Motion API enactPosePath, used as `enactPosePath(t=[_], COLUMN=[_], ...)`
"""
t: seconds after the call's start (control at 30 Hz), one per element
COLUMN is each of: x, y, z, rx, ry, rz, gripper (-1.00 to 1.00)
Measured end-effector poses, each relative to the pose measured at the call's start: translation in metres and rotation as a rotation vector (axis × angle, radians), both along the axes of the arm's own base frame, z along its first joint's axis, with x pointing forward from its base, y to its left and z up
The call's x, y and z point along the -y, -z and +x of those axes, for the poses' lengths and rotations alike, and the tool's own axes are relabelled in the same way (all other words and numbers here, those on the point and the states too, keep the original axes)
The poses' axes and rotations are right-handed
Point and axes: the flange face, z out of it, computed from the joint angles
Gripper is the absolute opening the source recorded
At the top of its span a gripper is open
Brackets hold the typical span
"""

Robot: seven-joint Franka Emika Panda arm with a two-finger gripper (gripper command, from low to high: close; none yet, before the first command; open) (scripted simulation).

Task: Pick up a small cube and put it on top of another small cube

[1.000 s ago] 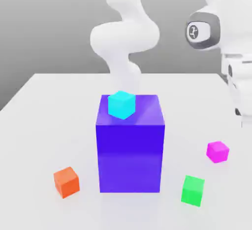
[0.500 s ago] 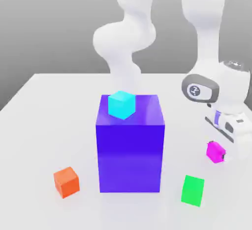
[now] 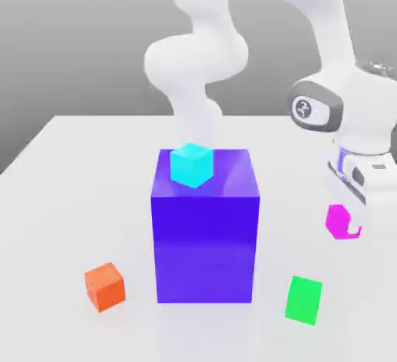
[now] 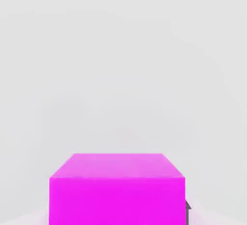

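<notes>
The small magenta-pink cube (image 3: 338,220) hangs a little above the white table (image 3: 70,198) at the exterior view's right, with my gripper (image 3: 344,224) shut on it from above. In the hand view the same cube (image 4: 116,190) sits close up between the jaws, with bare white table beyond it. A small cyan cube (image 3: 191,164) rests on top of a tall blue-purple block (image 3: 205,236) in the middle of the table. An orange cube (image 3: 105,286) lies at the front left and a green cube (image 3: 304,300) at the front right, below the held cube.
The tall blue-purple block is the largest obstacle, to the left of my hand. The arm's white base column (image 3: 198,81) rises behind it. The table's far edge runs behind the block.
The hand came down on the magenta cube, shut on it, and has now lifted it slightly off the table. The other cubes have not moved.
</notes>
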Motion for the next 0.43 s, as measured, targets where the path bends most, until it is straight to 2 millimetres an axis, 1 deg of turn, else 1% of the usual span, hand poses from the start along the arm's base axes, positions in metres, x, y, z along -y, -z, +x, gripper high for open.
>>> enactPosePath(t=[0.13, 0.17, 0.2, 0.3, 0.33, 0.43], x=[0.061, 0.070, 0.065, 0.063, 0.063, 0.063], y=[-0.023, -0.019, -0.011, 0.021, 0.031, 0.031], z=[0.063, 0.071, 0.071, 0.071, 0.071, 0.071], rx=[-0.001, -0.001, -0.001, -0.001, -0.001, -0.001], ry=[0.309, 0.347, 0.343, 0.344, 0.345, 0.345], rz=[0.001, 0.002, 0.002, 0.001, 0.001, 0.001], gripper=[-1.00, -1.00, -1.00, -1.00, 1.00, 1.00])
